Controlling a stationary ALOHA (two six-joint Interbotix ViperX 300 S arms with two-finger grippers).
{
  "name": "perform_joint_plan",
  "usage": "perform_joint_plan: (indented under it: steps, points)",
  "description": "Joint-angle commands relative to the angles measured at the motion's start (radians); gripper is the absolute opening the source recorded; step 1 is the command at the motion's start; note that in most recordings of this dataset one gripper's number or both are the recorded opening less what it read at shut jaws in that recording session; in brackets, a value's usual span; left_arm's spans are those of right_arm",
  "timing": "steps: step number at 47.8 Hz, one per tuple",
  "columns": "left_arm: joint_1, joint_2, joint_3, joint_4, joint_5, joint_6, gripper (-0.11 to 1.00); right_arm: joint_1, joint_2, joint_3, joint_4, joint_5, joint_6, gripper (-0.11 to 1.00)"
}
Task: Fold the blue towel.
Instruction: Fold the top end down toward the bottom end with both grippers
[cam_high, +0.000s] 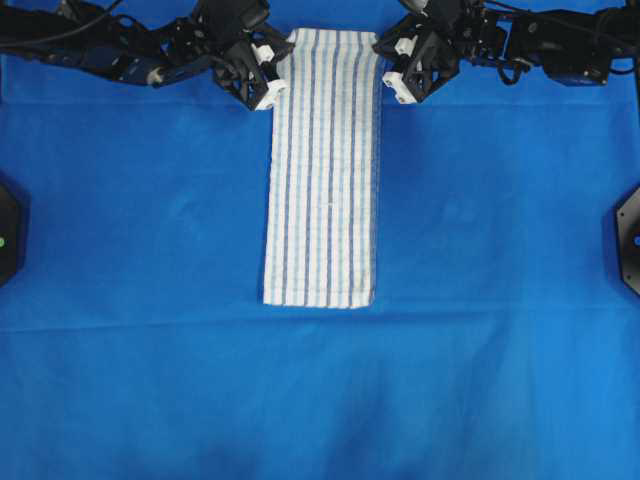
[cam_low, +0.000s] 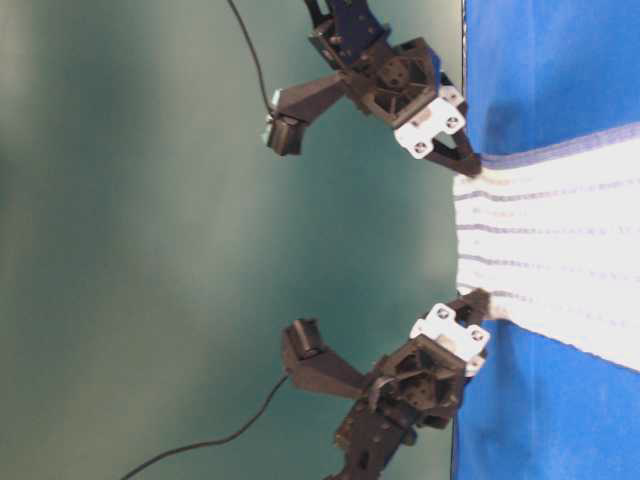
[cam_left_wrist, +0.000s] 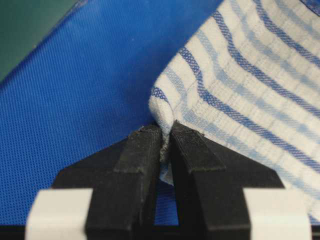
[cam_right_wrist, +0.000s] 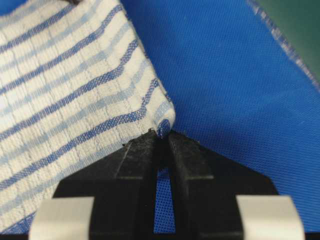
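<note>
The blue towel (cam_high: 325, 165), white with dark and pale blue stripes, lies as a long narrow strip down the middle of the table. Its far end sits between my two grippers. My left gripper (cam_high: 277, 72) is shut on the towel's far left corner (cam_left_wrist: 162, 112), with the cloth bunched between its fingertips. At the far right corner (cam_right_wrist: 162, 120) my right gripper (cam_high: 385, 68) is shut on the towel the same way. From table level, both grippers (cam_low: 465, 165) (cam_low: 473, 300) pinch the raised end of the towel (cam_low: 550, 250). Its near end (cam_high: 318, 295) lies flat.
A plain solid blue sheet (cam_high: 150, 250) covers the table under the towel. Two black fixtures stand at the left edge (cam_high: 8, 230) and the right edge (cam_high: 630, 240). Both arms (cam_high: 120, 45) (cam_high: 560, 40) stretch along the far edge.
</note>
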Motion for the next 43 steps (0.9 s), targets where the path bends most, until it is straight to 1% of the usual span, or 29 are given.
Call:
perform_joint_plan:
  steps: [1, 8, 20, 29, 35, 43]
  points:
    - [-0.012, -0.069, 0.006, -0.003, -0.003, 0.002, 0.03, 0.012, -0.067, 0.008, 0.0, -0.003, 0.0, 0.07]
    - [-0.041, -0.143, 0.046, -0.003, -0.003, 0.003, 0.03, 0.046, -0.117, 0.037, 0.002, -0.003, 0.003, 0.07]
    - [-0.127, -0.23, 0.132, -0.005, -0.003, 0.003, 0.03, 0.15, -0.206, 0.115, 0.006, -0.003, 0.012, 0.07]
    - [-0.232, -0.261, 0.193, -0.003, -0.002, 0.002, 0.03, 0.255, -0.241, 0.178, 0.011, -0.003, 0.02, 0.07]
    - [-0.313, -0.268, 0.222, -0.003, 0.005, -0.002, 0.03, 0.322, -0.252, 0.204, 0.032, 0.003, 0.02, 0.07]
    - [-0.4, -0.272, 0.239, -0.003, 0.023, -0.011, 0.03, 0.411, -0.252, 0.215, 0.061, 0.015, 0.02, 0.07]
